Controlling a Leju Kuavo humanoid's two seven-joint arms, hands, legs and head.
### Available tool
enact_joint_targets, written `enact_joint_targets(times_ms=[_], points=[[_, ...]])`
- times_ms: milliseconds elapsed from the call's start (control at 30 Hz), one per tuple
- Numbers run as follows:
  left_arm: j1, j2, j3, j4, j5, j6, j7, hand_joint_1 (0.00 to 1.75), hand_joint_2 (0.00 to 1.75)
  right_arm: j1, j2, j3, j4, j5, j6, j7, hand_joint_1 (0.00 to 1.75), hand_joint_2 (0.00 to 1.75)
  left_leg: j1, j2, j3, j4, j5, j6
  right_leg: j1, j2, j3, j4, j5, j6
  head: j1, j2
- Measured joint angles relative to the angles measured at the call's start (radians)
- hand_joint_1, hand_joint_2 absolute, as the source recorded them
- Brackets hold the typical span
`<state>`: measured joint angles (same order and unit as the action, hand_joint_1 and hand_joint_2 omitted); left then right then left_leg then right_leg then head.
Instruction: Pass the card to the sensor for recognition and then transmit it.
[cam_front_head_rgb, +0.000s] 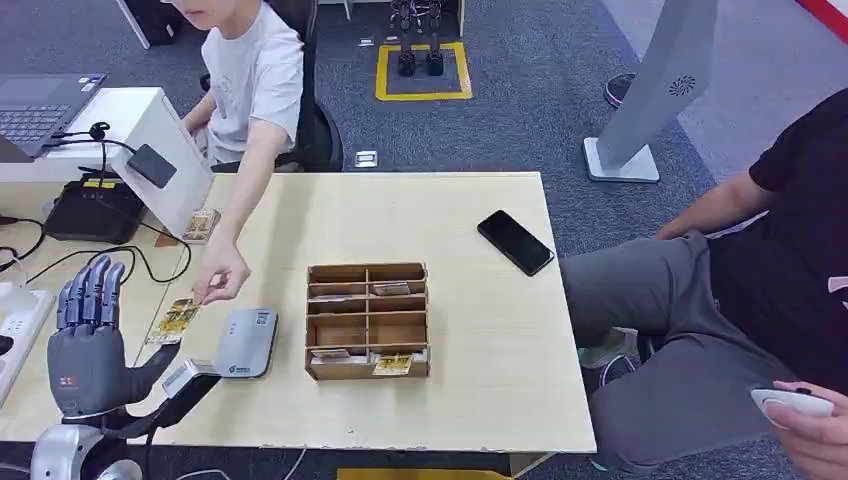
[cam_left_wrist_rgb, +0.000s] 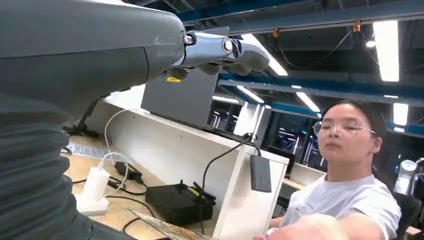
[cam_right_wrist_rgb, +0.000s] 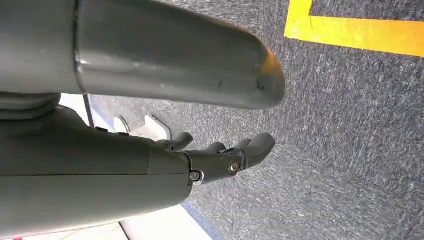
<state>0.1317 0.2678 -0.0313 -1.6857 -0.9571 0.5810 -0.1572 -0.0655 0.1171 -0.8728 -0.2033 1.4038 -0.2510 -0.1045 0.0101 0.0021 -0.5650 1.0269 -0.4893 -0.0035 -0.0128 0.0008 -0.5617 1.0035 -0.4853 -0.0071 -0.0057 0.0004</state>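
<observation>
A yellow patterned card (cam_front_head_rgb: 176, 320) is held in the air left of the grey card sensor (cam_front_head_rgb: 247, 342). A person's hand (cam_front_head_rgb: 222, 280) pinches the card's far corner. My left hand (cam_front_head_rgb: 90, 340) is raised just left of the card, fingers spread upward and holding nothing. In the left wrist view the same hand (cam_left_wrist_rgb: 220, 50) is stretched out in the air, with the card's edge (cam_left_wrist_rgb: 165, 228) below it. My right hand (cam_right_wrist_rgb: 225, 156) hangs over the carpet with loosely bent fingers and nothing in it.
A wooden compartment box (cam_front_head_rgb: 367, 320) with several cards stands right of the sensor. A black phone (cam_front_head_rgb: 515, 241) lies far right. Another card (cam_front_head_rgb: 200, 225) sits by a white stand (cam_front_head_rgb: 160, 150). Cables and a power strip (cam_front_head_rgb: 20, 320) lie left. A second person (cam_front_head_rgb: 740, 300) sits at right.
</observation>
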Motion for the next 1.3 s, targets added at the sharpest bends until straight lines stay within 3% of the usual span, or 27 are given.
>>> enact_joint_targets(times_ms=[200,300,367,467,600,800,867,1000,1100,1300], points=[[0.000,-0.002,0.000,0.000,0.048,-0.016,-0.019,1.75,1.75,0.000,0.000,0.000,0.000,0.000,0.000,-0.004,0.00,0.00,0.000,0.000,0.000,0.000,0.000,0.000,0.000,0.000,0.000,0.000,0.000,0.000,0.000,0.000],[0.000,-0.002,0.000,0.000,0.061,-0.016,-0.025,1.75,1.75,0.000,0.000,0.000,0.000,0.003,-0.002,-0.004,0.00,0.00,0.000,0.000,0.000,0.000,0.000,0.000,0.000,0.000,0.000,0.000,0.000,0.000,0.000,0.000],[0.000,-0.003,0.000,0.000,0.065,-0.016,-0.031,1.64,1.75,0.000,0.000,0.000,0.000,0.004,-0.002,-0.002,0.00,0.00,0.000,0.000,0.000,0.000,0.000,0.000,0.000,0.000,0.000,0.000,0.000,0.000,0.000,0.000],[-0.001,-0.003,0.000,0.000,0.071,-0.015,-0.039,1.75,1.75,-0.001,0.000,0.000,0.000,0.006,-0.004,0.000,0.00,0.00,0.000,0.000,0.000,0.000,0.000,0.000,0.000,0.000,0.000,0.000,0.000,0.000,0.000,0.000],[-0.003,-0.004,0.000,0.000,0.092,-0.023,-0.055,1.75,1.75,-0.001,0.000,0.000,0.000,0.006,-0.005,0.000,0.00,0.00,0.000,0.000,0.000,0.000,0.000,0.000,0.000,0.000,0.000,0.000,0.000,0.000,0.000,0.000],[-0.002,-0.004,0.000,-0.003,0.232,-0.059,-0.139,1.75,1.75,-0.001,0.000,0.000,0.000,0.009,-0.009,0.000,0.00,0.00,0.000,0.000,0.000,0.000,0.000,0.000,0.000,0.000,0.000,0.000,0.000,0.000,0.000,0.000],[-0.002,-0.006,0.000,-0.007,0.330,-0.129,-0.147,1.75,1.75,-0.001,0.000,0.000,0.000,0.008,-0.012,0.000,0.00,0.00,0.000,0.000,0.000,0.000,0.000,0.000,0.000,0.000,0.000,0.000,0.000,0.000,0.000,0.000],[-0.004,-0.032,0.000,-0.011,0.532,-0.288,-0.119,1.75,1.75,0.001,0.000,0.000,0.000,-0.001,-0.018,-0.002,0.00,0.00,0.000,0.000,0.000,0.000,0.000,0.000,0.000,0.000,0.000,0.000,0.000,0.000,0.000,0.000],[-0.013,-0.064,0.000,-0.010,0.659,-0.358,-0.056,1.75,1.75,0.003,0.000,0.000,0.000,-0.003,-0.029,-0.006,0.00,0.00,0.000,0.000,0.000,0.000,0.000,0.000,0.000,0.000,0.000,0.000,0.000,0.000,0.000,0.000],[-0.041,-0.110,0.000,0.016,0.669,-0.302,0.029,1.75,1.75,0.003,0.000,0.000,0.000,-0.002,-0.041,-0.003,0.00,0.00,0.000,0.000,0.000,0.000,0.000,0.000,0.000,0.000,0.000,0.000,0.000,0.000,0.000,0.000]])
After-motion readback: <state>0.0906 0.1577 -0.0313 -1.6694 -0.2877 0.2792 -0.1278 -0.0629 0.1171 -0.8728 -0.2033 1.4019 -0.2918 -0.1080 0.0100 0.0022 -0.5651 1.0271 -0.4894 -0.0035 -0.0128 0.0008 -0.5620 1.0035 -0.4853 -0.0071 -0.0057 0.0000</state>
